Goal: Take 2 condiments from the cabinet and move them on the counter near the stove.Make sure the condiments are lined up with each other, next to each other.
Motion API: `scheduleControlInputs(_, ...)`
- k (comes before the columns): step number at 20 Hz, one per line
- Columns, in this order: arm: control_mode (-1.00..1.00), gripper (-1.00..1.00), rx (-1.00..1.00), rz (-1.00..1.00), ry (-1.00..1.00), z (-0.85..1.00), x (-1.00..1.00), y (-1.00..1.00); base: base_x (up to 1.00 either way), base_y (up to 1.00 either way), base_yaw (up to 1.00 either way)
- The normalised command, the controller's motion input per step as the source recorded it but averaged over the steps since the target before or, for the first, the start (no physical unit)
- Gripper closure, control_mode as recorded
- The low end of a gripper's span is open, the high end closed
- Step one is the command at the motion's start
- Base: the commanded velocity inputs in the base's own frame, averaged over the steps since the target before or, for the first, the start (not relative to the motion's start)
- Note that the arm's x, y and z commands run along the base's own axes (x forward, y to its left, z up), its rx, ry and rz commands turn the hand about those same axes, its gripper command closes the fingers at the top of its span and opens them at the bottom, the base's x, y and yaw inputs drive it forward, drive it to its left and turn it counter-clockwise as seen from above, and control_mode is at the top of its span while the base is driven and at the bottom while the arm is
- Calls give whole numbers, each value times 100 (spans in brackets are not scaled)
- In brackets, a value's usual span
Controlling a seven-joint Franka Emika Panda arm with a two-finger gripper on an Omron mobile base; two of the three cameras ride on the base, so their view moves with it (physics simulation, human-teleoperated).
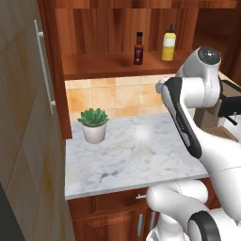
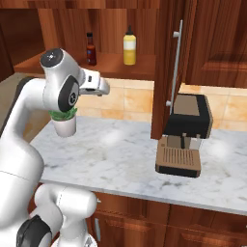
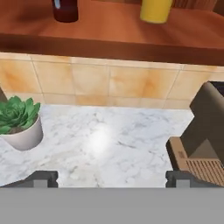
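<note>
Two condiments stand upright on the open cabinet's [image 1: 56, 70] wooden shelf [image 1: 103, 63], apart from each other: slim dark red-brown sauce bottle [image 1: 138, 48] with a dark cap, and yellow squeeze bottle [image 1: 169, 43] with a dark nozzle at its 3 o'clock in the left base view. Neither is touched. Shelf sits above a tan tiled backsplash [image 1: 113, 96]. Below: white-grey marbled desk [image 1: 132, 160]. Small green succulent in a white pot [image 1: 94, 124] stands on the desk toward 9 o'clock in the hand view; brown and black coffee machine [image 2: 185, 135] stands toward 3 o'clock. End effector [image 3: 111, 178]: hangs above the desk, near shelf height, fingertips [image 3: 41, 178] spread wide, nothing between them. Cabinet door with long silver bar handle [image 2: 174, 62] stands open.
</note>
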Motion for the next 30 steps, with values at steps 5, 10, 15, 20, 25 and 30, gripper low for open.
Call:
scheduleControlInputs(5, -100, -100, -3, -12, -22, 57, 46, -36, 0, 0, 0)
scheduleControlInputs(10, -100, -100, 7, -10, -4, 73, 44, -34, 0, 0, 0)
scheduleControlInputs(15, -100, -100, 11, -2, 0, 31, 49, -19, 0, 0, 0)
scheduleControlInputs(20, -100, -100, 3, 0, -2, -1, 55, -4, 0, 0, 0)
scheduleControlInputs(25, -100, -100, 1, 0, -5, 0, 55, -4, 0, 0, 0)
scheduleControlInputs(30, -100, -100, 0, 0, -9, 0, 44, -14, 0, 0, 0)
